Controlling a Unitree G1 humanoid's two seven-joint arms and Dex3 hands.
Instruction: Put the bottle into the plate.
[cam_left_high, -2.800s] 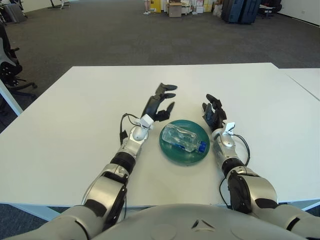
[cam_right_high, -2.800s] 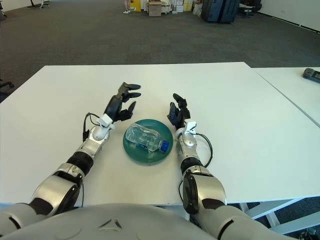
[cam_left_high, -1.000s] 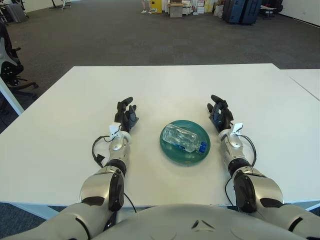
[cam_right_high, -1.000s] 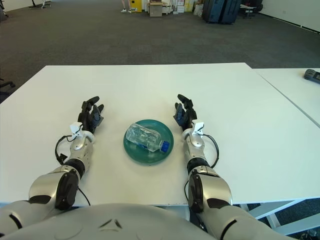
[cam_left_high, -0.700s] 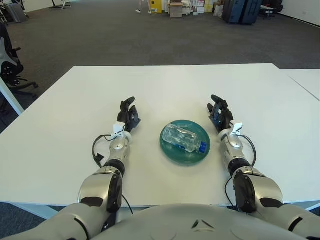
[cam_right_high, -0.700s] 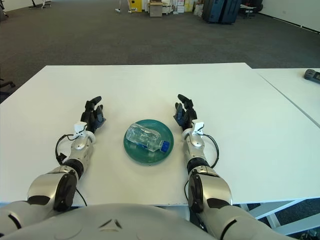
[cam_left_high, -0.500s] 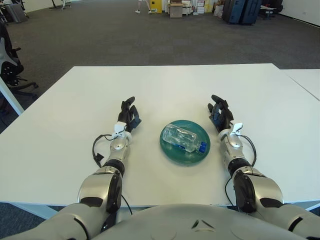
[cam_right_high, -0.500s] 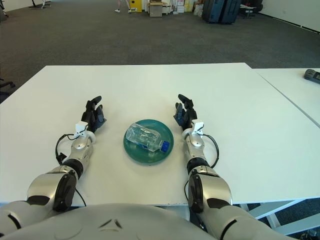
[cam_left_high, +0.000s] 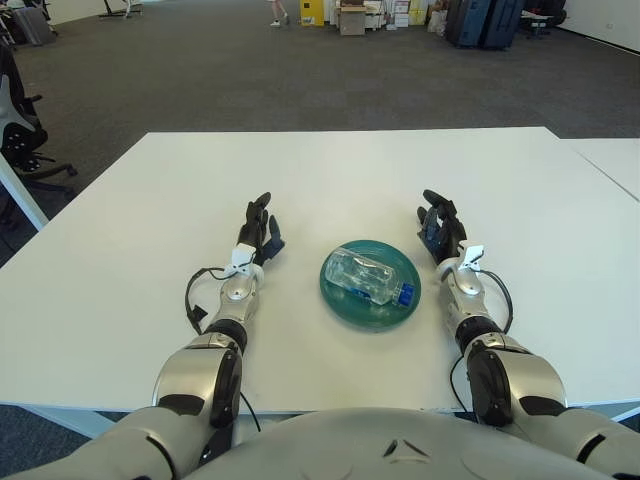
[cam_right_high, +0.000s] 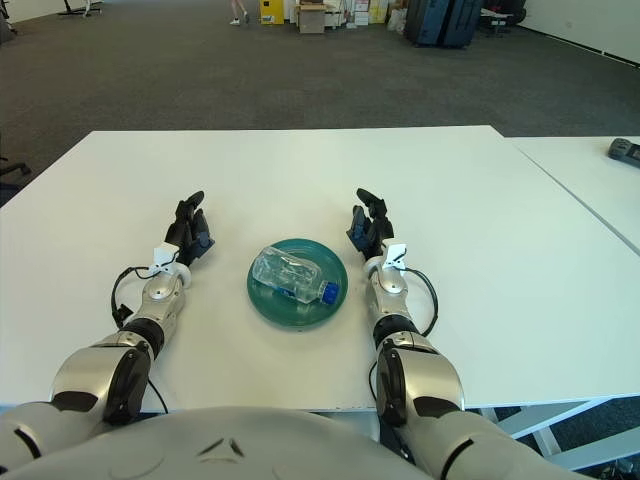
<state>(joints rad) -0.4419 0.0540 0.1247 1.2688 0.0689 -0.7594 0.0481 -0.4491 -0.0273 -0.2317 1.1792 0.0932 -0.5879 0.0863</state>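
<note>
resting on the white counter (cam_left_high: 330, 180), the left hand (cam_left_high: 258, 228) and the right hand (cam_left_high: 438, 226) each lie with fingers loosely spread and hold nothing. between them, nearer the right hand than the left, sits the green plate (cam_left_high: 338, 296), and the clear bottle (cam_left_high: 366, 277) lies on its side inside it, blue cap (cam_left_high: 404, 294) pointing toward the right hand's wrist — by the look of it the task is done. the likely trouble now is a stray sweep: the right hand sits just beside the plate's rim, so an inward swing could nudge the plate or set the round bottle rolling out. nothing else stands on the counter near either hand. beyond the right hand's far side a second table (cam_right_high: 600, 180) carries a small dark object (cam_right_high: 624, 149); past the fingertips lies open carpet — with boxes and cases (cam_left_high: 480, 20) far off.
</note>
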